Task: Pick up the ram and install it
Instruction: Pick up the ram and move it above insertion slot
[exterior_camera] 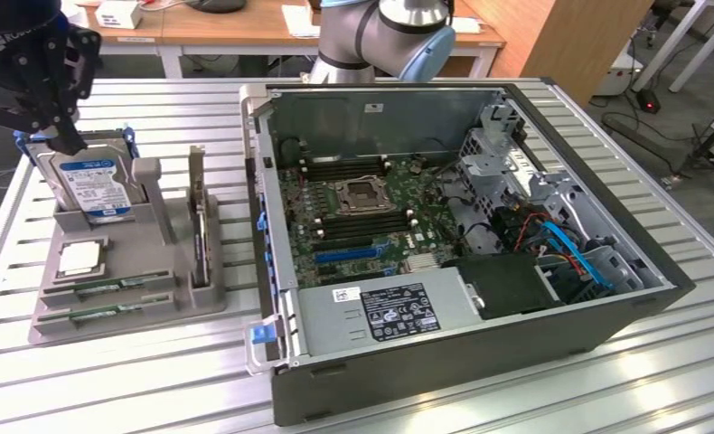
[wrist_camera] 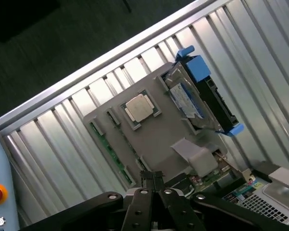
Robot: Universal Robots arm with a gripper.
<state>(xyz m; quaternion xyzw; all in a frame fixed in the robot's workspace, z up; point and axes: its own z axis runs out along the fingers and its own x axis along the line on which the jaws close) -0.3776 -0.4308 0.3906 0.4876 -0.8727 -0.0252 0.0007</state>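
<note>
Work surface: a ribbed aluminium table [exterior_camera: 116, 380] carrying two items, a grey plastic parts holder [exterior_camera: 152, 303] on the exterior view's left and an open dark-grey computer tower case [exterior_camera: 454, 362] lying on its side on the exterior view's right.

Task item: the ram [exterior_camera: 92, 314], a long thin green circuit-board stick, stands on its long edge in the holder's outermost slot, along the edge nearest the camera in the exterior view. The wrist view shows it [wrist_camera: 108, 151] as a green strip on the holder's rim. A second green stick [exterior_camera: 107, 287] sits in the slot just behind it. Both are seated in the holder, and neither is lifted.

Other contents of the holder: a square silver processor chip [exterior_camera: 79, 258] in its recess, a silver hard drive with a blue label and blue caddy [exterior_camera: 92, 185] standing upright, and a dark upright expansion card [exterior_camera: 197, 217].

Gripper: the black two-finger gripper [exterior_camera: 68, 143] hangs over the hard drive's end of the holder, well apart from the ram. In the wrist view its fingers [wrist_camera: 154, 180] are pressed together with nothing between them.

Case: the green motherboard [exterior_camera: 357, 203] is exposed, with its processor socket [exterior_camera: 366, 194] visible.
</note>
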